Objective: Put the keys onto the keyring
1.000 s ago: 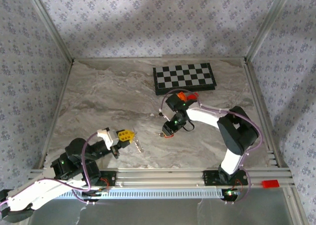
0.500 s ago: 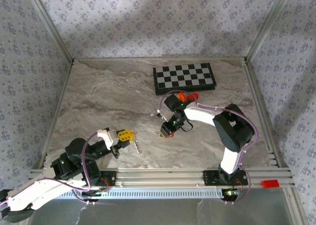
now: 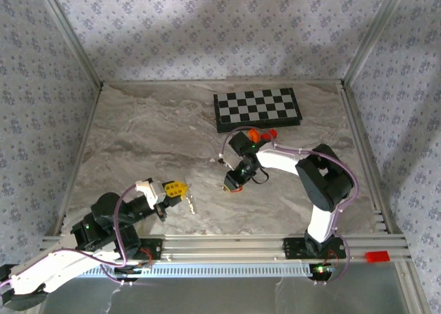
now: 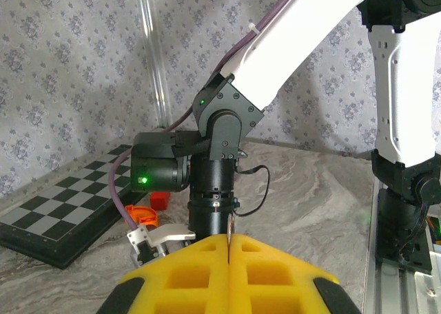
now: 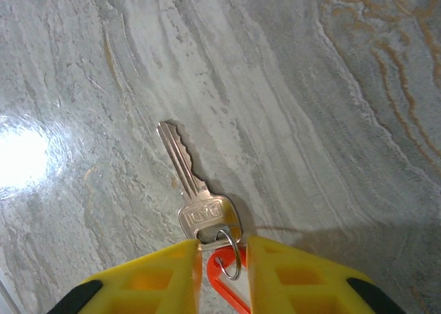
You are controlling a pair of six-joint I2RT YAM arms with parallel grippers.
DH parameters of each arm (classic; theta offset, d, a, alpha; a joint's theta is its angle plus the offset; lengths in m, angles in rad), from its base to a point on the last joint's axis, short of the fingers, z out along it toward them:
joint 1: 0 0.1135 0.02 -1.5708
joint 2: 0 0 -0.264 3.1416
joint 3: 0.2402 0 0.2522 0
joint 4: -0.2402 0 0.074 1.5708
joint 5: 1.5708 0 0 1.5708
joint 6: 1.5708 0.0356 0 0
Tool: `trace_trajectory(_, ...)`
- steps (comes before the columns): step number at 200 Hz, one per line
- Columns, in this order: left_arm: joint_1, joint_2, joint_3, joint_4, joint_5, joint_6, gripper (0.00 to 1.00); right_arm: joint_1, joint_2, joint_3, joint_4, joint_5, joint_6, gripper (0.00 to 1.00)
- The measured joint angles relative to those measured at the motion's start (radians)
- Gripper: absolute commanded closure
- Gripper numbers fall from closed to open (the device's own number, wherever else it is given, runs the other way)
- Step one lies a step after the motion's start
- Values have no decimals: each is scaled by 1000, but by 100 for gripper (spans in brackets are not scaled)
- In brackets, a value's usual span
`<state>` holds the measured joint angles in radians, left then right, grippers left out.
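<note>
As seen from the right wrist, noted key (image 5: 189, 190) lying flat on marble surface (image 5: 310, 87), its small ring (image 5: 231, 255) and red tag (image 5: 231, 290) between right gripper (image 5: 222, 248) jaws, narrowly apart; grip not determinable. Found left gripper (image 4: 229, 242) jaws pressed together, silvery chain (image 3: 191, 204) just beside their tip.

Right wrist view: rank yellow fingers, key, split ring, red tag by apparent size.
1. yellow fingers, though nearest the camera and cropped
2. key
3. split ring and red tag: unsure, the tag is partly hidden between the fingers
</note>
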<state>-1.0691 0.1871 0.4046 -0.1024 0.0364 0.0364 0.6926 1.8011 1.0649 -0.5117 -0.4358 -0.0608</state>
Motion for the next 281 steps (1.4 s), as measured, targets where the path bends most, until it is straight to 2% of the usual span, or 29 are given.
trace_trajectory(80, 0, 0, 0, 0, 0, 3, 100, 0, 4, 6, -1, 0, -1, 87)
trace_trajectory(160, 0, 0, 0, 0, 0, 4, 100, 6, 12, 7, -1, 0, -8, 87)
trace_trajectory(245, 0, 0, 0, 0, 0, 6, 100, 8, 14, 10, -5, 0, -12, 98)
trace_trajectory(281, 0, 0, 0, 0, 0, 6, 100, 11, -8, 6, -2, 2, -15, 100)
